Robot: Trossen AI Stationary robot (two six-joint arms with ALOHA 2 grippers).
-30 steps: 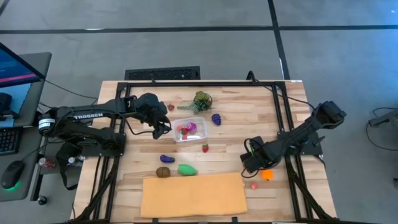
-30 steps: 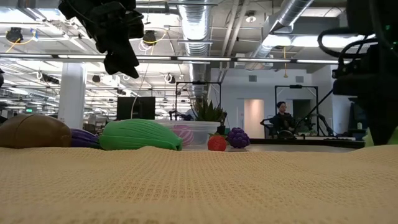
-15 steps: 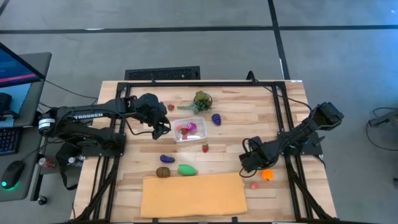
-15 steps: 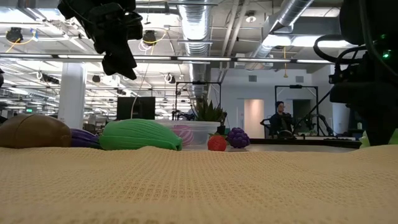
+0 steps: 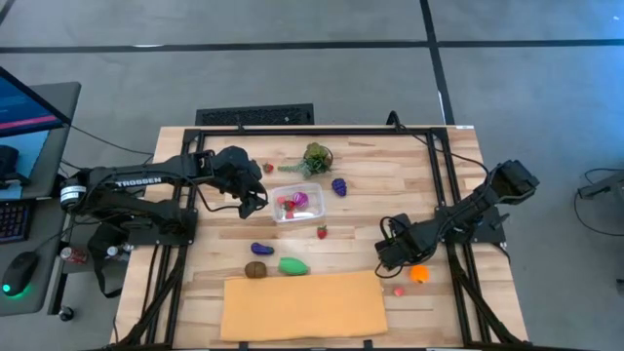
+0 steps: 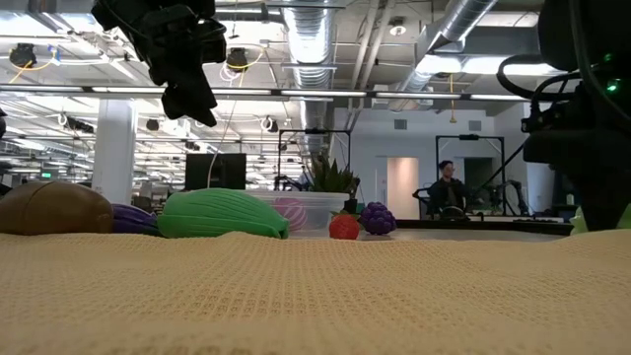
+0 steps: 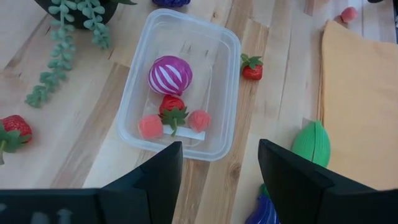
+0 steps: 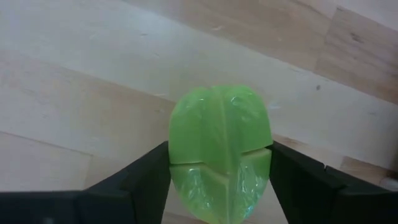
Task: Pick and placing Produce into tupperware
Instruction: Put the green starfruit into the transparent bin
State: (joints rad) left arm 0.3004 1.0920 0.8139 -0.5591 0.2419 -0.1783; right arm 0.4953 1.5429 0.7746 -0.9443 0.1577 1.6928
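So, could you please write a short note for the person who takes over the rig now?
Left tool: open, empty, raised beside the clear plastic rectangular tub.
Right tool: shut on a light green plastic leafy piece, low at the table's right side.
Done: four pieces in the tub, including a pink striped ball.
Left: the held piece and loose ones, such as the red strawberry, purple grapes, orange piece.

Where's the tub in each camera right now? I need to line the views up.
High: tub mid-table, just right of the left gripper.
Low: mid-picture, far back, behind the green piece.
Left wrist: centre, holding pink-striped, strawberry and pink pieces, ahead of the open fingers.
Right wrist: not in it; only a light green piece between that gripper's fingers.
Shared landmark: the strawberry beside the tub, also and.
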